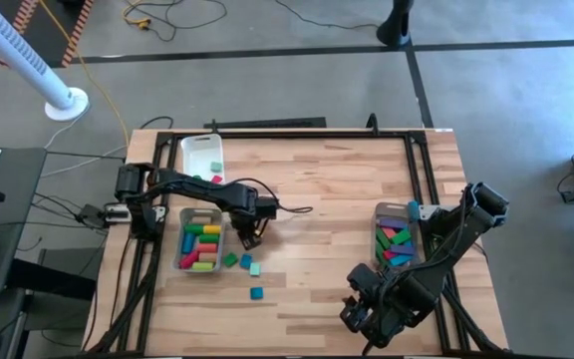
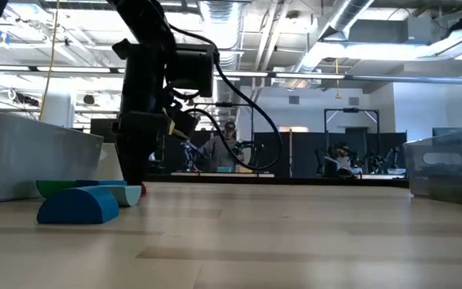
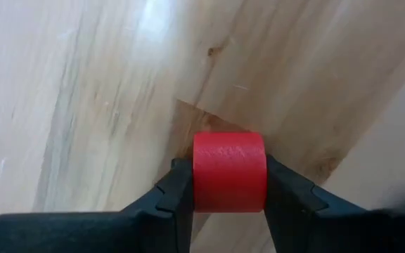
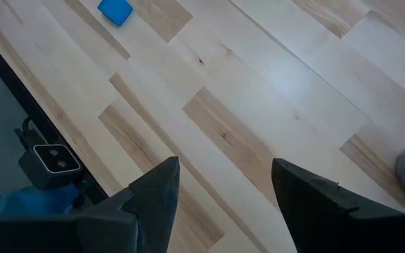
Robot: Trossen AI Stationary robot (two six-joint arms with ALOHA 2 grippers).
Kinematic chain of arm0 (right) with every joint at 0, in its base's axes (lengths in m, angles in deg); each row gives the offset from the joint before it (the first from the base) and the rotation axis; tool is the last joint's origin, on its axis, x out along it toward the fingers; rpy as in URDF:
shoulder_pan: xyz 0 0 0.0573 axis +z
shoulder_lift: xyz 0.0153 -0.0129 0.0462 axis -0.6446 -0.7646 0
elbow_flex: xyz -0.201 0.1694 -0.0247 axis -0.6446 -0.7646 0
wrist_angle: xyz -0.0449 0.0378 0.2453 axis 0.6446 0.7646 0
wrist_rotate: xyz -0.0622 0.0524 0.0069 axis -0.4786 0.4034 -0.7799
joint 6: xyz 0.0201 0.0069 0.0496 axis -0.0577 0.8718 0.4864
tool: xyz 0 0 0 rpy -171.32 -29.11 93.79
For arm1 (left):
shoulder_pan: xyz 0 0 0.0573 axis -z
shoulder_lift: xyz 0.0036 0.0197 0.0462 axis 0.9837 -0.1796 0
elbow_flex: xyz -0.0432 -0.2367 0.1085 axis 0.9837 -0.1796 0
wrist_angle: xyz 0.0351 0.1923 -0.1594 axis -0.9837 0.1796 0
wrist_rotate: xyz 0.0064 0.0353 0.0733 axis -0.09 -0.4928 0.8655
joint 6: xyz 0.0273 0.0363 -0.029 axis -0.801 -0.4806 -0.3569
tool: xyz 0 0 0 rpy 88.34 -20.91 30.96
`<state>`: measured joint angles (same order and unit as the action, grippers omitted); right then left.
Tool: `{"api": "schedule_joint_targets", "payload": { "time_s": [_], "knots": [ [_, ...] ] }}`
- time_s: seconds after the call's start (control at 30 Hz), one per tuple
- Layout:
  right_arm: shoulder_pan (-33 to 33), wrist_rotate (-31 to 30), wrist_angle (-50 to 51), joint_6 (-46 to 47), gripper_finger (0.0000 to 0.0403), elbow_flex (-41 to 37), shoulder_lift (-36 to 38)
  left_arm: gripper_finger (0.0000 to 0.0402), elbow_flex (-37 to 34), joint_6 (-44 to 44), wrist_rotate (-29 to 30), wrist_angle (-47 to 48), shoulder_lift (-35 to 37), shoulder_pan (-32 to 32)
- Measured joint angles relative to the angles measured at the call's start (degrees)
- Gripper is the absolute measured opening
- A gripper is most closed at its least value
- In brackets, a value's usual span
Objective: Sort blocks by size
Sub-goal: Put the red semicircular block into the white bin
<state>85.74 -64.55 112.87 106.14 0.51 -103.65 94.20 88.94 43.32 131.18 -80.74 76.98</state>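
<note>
Our left gripper (image 3: 229,204) clamps a red cylinder (image 3: 229,172), its axis spanning the fingers. The left bin (image 1: 201,261) lies just beside it. Our right gripper (image 4: 223,193) waits wide.

Your left gripper (image 1: 250,237) hangs low over the wooden table (image 1: 327,189), just beside the clear bin (image 1: 200,241) packed with pink, yellow, green and red blocks. Four loose blocks lie near it, in green, teal and blue. Your right gripper (image 1: 362,315) sits at the near edge, close to the second bin (image 1: 395,237). A white tray (image 1: 202,156) rests at the far left.
</note>
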Motion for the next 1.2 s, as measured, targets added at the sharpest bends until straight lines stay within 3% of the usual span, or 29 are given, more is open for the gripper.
{"api": "schedule_joint_targets", "payload": {
  "time_s": [0.17,0.43,0.6,0.83,0.93,1.2],
  "knots": [
    [0.00,-0.12,0.24,0.01,0.0255,0.00,0.00,0.0123,4.34,-3.90,-0.20,7.22,0.14,-0.12],
    [0.00,-0.10,0.61,0.43,0.0255,0.00,0.00,0.0123,12.17,-9.89,10.84,18.48,6.03,-3.41],
    [0.00,-0.08,0.59,0.55,0.0255,0.00,0.00,0.0123,13.59,-12.76,17.14,21.92,13.79,-10.56],
    [-0.14,-0.08,1.03,0.60,0.0255,0.00,0.01,0.0123,13.59,-15.44,17.40,22.86,22.44,-26.27],
    [-0.44,-0.07,1.26,0.58,0.0255,0.00,0.02,0.0125,13.45,-17.22,14.62,22.86,23.08,-32.24],
    [-1.57,-0.29,1.24,-1.06,0.0255,0.00,0.02,0.0140,9.06,-22.02,10.88,19.94,22.32,-39.66]
  ]
}}
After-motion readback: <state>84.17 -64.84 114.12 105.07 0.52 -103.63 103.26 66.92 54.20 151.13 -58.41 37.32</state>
